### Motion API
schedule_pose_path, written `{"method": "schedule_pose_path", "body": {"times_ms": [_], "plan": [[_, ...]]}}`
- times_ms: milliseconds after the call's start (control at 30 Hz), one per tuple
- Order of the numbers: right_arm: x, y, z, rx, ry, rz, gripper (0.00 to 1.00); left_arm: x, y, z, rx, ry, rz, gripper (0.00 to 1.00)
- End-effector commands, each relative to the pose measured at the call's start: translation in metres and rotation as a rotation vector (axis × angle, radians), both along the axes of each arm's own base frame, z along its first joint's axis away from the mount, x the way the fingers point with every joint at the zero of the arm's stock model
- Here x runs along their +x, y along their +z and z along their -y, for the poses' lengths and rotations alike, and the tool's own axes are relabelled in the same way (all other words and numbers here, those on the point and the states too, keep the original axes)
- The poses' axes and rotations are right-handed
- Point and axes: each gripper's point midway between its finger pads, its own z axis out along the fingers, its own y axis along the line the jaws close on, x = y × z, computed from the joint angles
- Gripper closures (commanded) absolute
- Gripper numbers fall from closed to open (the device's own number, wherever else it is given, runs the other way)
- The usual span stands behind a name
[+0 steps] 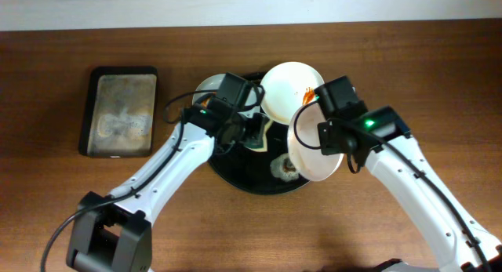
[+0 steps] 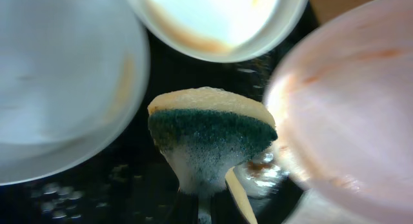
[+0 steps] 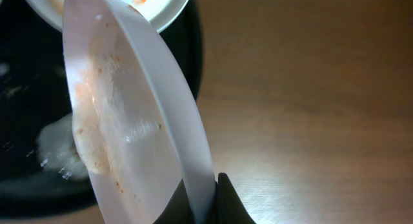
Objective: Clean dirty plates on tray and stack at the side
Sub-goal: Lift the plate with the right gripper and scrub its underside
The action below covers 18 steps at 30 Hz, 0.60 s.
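Note:
A round black tray (image 1: 243, 176) holds dirty white plates. My right gripper (image 3: 208, 197) is shut on the rim of one white plate (image 1: 312, 150), (image 3: 122, 114), held tilted over the tray's right side; it has orange-brown smears. My left gripper (image 1: 252, 131) is shut on a yellow sponge with a green scouring face (image 2: 210, 130), foamy, held over the tray's middle, close to the held plate (image 2: 352, 101). Another dirty plate (image 1: 292, 90), (image 2: 219, 20) lies at the tray's back. A third plate (image 1: 210, 87), (image 2: 58, 82) lies under my left arm.
A dark rectangular tray (image 1: 120, 111) with a wet grey inside sits at the left on the wooden table (image 1: 392, 52). Foam and a small residue blob (image 1: 284, 168) lie on the black tray.

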Motion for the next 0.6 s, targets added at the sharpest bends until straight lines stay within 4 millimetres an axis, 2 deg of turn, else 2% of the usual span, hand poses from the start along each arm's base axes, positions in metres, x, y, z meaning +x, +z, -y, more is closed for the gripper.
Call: {"method": "schedule_pose_path", "body": {"times_ms": [0,167,567], "plan": [[0.016,0.026,0.011,-0.174,-0.016,0.139,0.96,0.011,0.005,-0.023,0.090,0.043,0.061,1.00],[0.024,0.037,-0.003,-0.222,0.049,0.203,0.96,0.009,0.003,-0.026,0.107,0.049,0.052,1.00],[0.025,0.048,-0.015,-0.293,0.092,0.259,0.96,0.009,0.000,-0.031,0.133,0.061,0.052,1.00]]}}
